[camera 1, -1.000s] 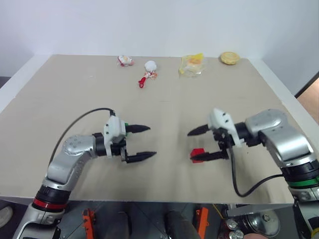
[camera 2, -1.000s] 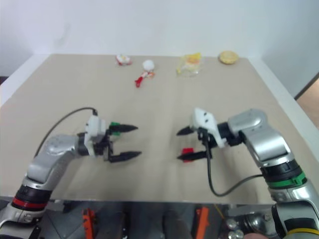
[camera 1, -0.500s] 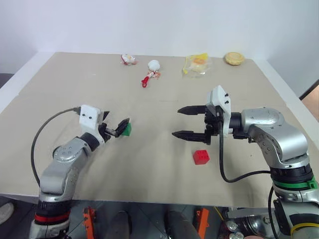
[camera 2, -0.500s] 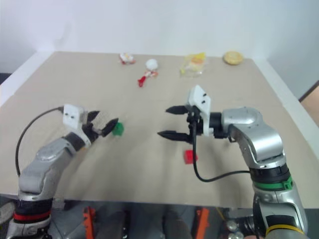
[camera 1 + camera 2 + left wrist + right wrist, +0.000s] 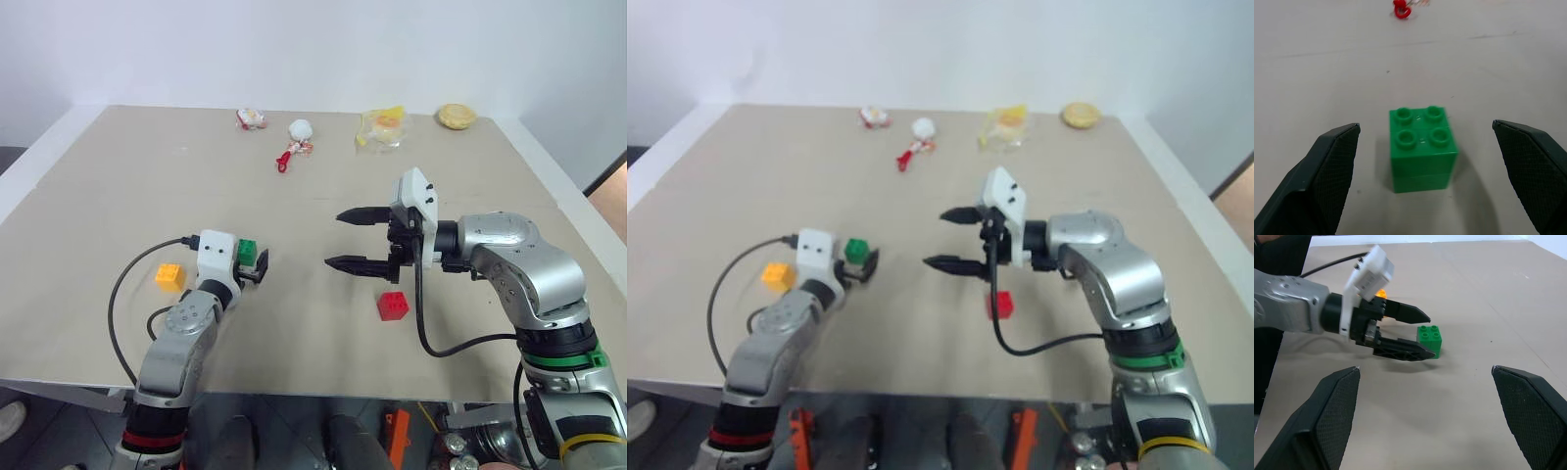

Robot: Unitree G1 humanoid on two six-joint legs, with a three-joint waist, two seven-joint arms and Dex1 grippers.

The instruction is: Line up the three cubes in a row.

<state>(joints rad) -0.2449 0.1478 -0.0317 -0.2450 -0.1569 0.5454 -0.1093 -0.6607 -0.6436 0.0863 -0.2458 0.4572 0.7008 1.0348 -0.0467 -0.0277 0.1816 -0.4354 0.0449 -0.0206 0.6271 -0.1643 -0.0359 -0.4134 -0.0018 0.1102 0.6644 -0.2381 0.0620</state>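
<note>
So my left claw (image 5: 1422, 161) is sitting low at the counter (image 5: 118, 186), fingers spread wide, with the green cube (image 5: 1422, 147) right between the 2 tips but not touching either one. The cube stands upright on the counter, 4 studs up. The orange-yellow cube (image 5: 169, 276) is off to the left of that arm, near the green one but apart from it.

My right claw (image 5: 343, 238) hangs above the counter pointing toward my left side, also spread wide with nothing in it. The red cube (image 5: 394, 305) sits on the counter just below and a bit behind the lower finger, not touched. So the 3 cubes are spread out: orange-yellow on the left, green next, red well over to the right and a little nearer to me, not in a clean row yet.

Along the far edge of the counter: a small red and white thing (image 5: 249, 118), a white ball with a red piece (image 5: 295, 137), a crinkled yellow packet (image 5: 383, 126) with something yellowish inside (can't tell what exactly), and a round tan thing (image 5: 455, 116) near the far right corner. No bins or trays, everything lies straight on the counter.
</note>
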